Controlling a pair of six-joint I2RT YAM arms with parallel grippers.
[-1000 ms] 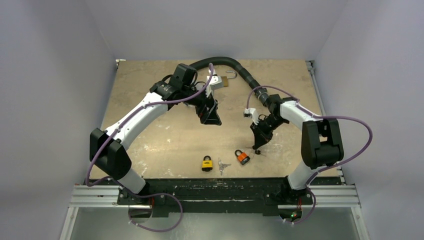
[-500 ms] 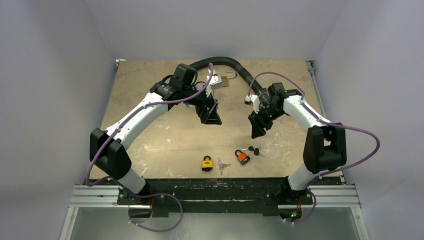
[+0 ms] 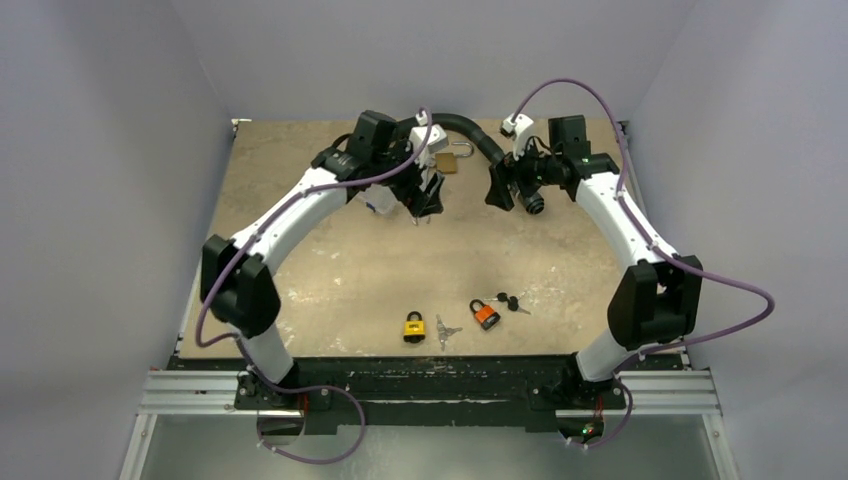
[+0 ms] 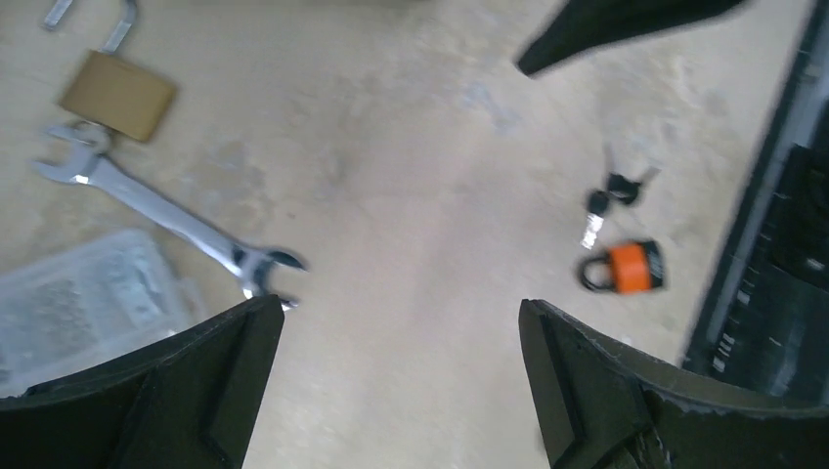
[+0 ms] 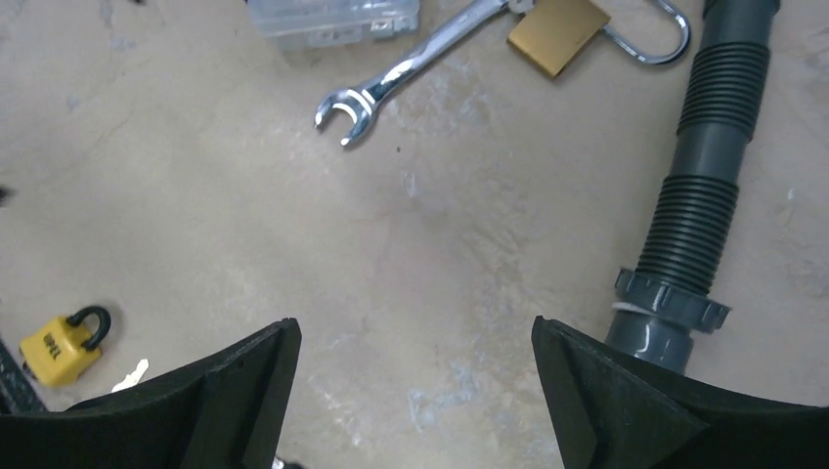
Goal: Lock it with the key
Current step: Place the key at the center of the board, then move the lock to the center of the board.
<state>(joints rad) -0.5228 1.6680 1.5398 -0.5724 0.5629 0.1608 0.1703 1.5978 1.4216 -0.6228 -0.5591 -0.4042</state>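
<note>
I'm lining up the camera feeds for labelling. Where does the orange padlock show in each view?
Top external: orange padlock near the front edge, right of centre.
Left wrist: lower right, just below the black keys.
Right wrist: not in view.
Shared landmark: the brass padlock, seen in all three views.

Left arm (image 3: 290,215): white link shells between bulky black joint housings, black wrist unit. Right arm (image 3: 625,225): identical build, with a small white fitting (image 3: 517,124) by the wrist. A purple cable (image 3: 570,83) runs outside each arm, hanging in loose loops near wrist, elbow and base. Left gripper (image 4: 394,303) and right gripper (image 5: 413,322): matte black, with broad wedge-shaped fingers (image 4: 225,371) bevelled on the inner faces
</note>
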